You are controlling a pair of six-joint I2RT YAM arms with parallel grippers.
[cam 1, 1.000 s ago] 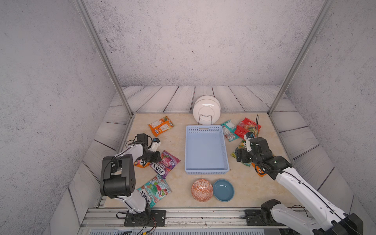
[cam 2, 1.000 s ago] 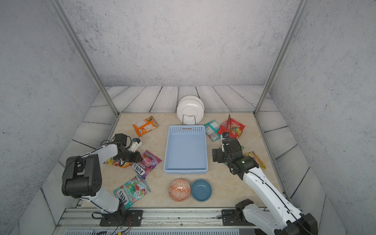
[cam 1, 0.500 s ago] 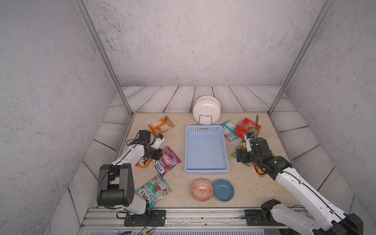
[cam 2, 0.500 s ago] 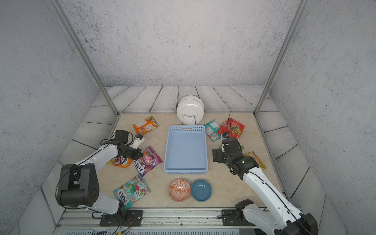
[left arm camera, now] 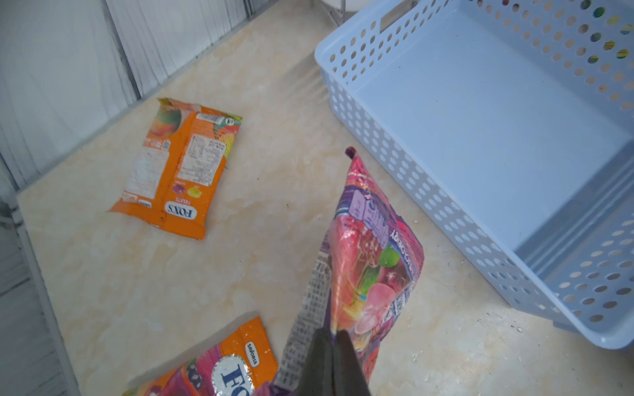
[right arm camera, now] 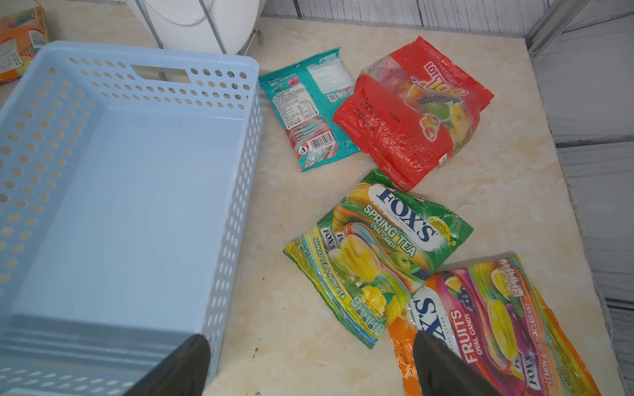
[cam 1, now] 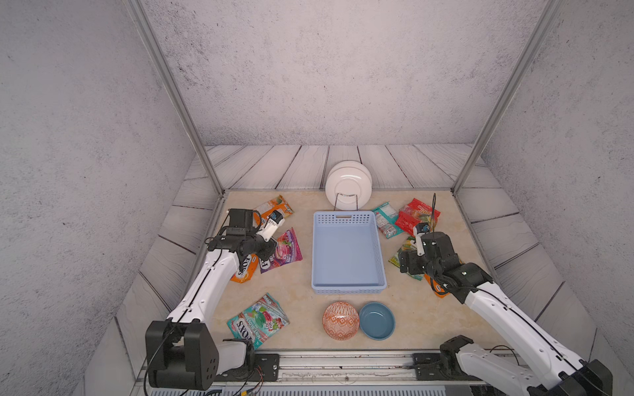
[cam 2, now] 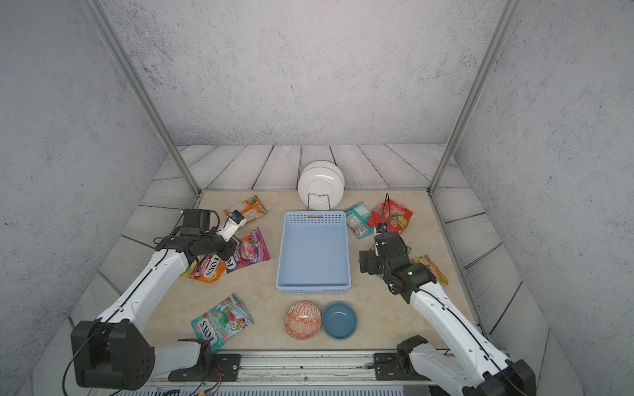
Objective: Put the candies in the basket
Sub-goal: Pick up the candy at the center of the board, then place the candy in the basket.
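The purple candy bag [left arm camera: 370,247] looks light, floppy and glossy, likely to sag and slip, so a pinch on its flat sealed edge seems the safest hold. The left gripper [left arm camera: 333,337] is clenched on just such an edge. The bag stands up tilted ahead of its jaws, near the basket [left arm camera: 394,154] but outside its perforated wall. The basket holds nothing. The right gripper [right arm camera: 308,339] is spread wide and empty, above the table [right arm camera: 291,212] between the basket and the green bag [right arm camera: 374,253].
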